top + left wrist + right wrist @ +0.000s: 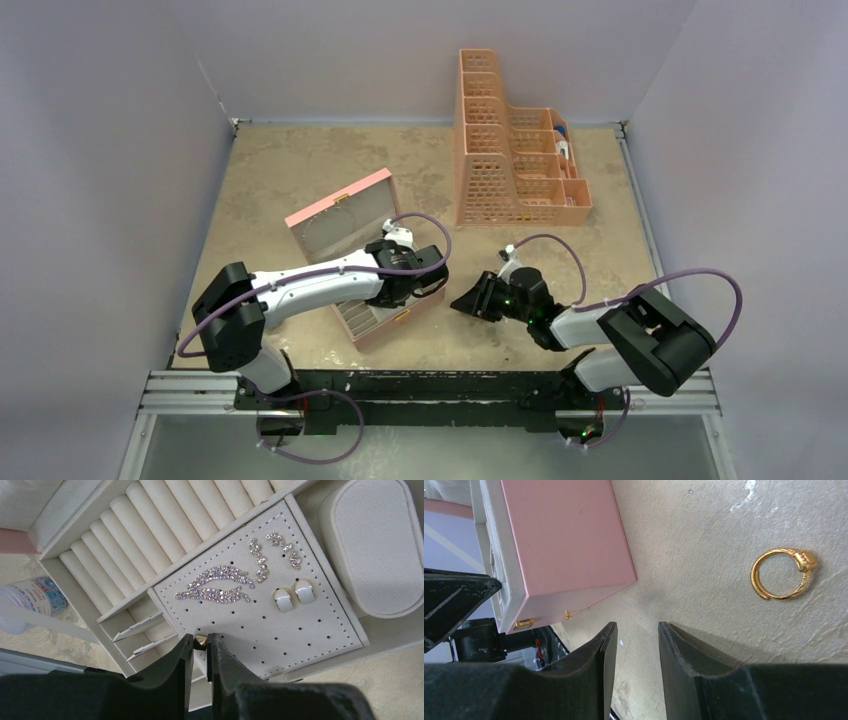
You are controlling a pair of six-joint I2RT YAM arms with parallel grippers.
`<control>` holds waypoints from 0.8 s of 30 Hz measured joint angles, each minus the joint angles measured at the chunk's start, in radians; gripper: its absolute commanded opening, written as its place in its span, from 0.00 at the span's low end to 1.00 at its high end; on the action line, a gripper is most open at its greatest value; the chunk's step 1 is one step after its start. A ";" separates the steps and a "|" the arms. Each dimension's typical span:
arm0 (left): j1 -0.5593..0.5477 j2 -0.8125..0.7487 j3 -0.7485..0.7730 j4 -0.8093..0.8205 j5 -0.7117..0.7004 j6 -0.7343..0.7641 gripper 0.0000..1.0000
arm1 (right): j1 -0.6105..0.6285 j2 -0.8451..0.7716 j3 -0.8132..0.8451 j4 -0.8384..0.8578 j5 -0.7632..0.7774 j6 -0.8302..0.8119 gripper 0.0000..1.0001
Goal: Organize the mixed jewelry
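Note:
My left gripper (201, 641) is shut on a tiny gold piece (201, 640) and holds it at the near edge of the white perforated earring panel (310, 635) inside the open pink box (345, 212). Several sparkly silver pieces (220, 584) and two white-and-gold earrings (294, 595) sit on that panel. My right gripper (634, 645) is open and empty, low over the table, right of the box (569, 545). A gold ring (781, 573) lies on the table beyond and to the right of its fingertips.
White ring rolls (150, 535) and an oval cushion (380, 545) fill the box beside the panel. A small clear bottle (30, 600) lies outside the box. An orange mesh organizer (510, 150) stands at the back right of the table.

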 measured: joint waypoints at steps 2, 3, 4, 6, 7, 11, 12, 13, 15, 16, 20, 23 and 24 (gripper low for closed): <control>0.000 0.000 0.000 0.001 0.002 0.001 0.14 | 0.000 0.000 0.000 0.000 0.000 0.000 0.39; 0.000 0.000 0.000 0.001 0.003 0.002 0.14 | 0.000 0.000 0.000 0.000 0.000 0.000 0.39; 0.000 0.000 0.000 0.002 0.005 0.003 0.14 | 0.000 0.000 0.000 0.000 0.000 0.000 0.39; 0.000 0.000 0.000 0.005 0.007 0.013 0.14 | 0.000 0.000 0.000 0.000 0.000 0.000 0.39; 0.000 0.000 -0.001 0.008 0.010 0.016 0.14 | 0.000 0.000 0.000 0.000 0.000 0.000 0.39; 0.000 0.000 -0.008 0.016 0.013 0.023 0.14 | 0.000 0.000 0.000 0.000 0.000 0.000 0.39; 0.000 0.000 -0.008 0.017 0.013 0.023 0.14 | 0.000 0.000 0.000 0.000 0.000 0.000 0.39; 0.000 0.000 -0.008 0.017 0.014 0.023 0.14 | 0.000 0.000 0.000 0.000 0.000 0.000 0.39; 0.000 0.000 -0.009 0.017 0.014 0.023 0.14 | 0.000 0.000 0.000 0.000 0.000 0.000 0.39; 0.000 0.000 -0.009 0.017 0.014 0.023 0.14 | 0.000 0.000 0.000 0.000 0.000 0.000 0.39; 0.000 0.000 -0.009 0.012 0.009 0.019 0.15 | 0.000 0.000 0.000 0.000 0.000 0.000 0.39; 0.000 0.000 -0.008 -0.001 0.002 0.012 0.15 | 0.000 0.000 0.000 0.000 0.000 0.000 0.39; 0.000 0.000 -0.008 -0.003 0.001 0.011 0.15 | 0.000 0.000 0.000 0.000 0.000 0.000 0.39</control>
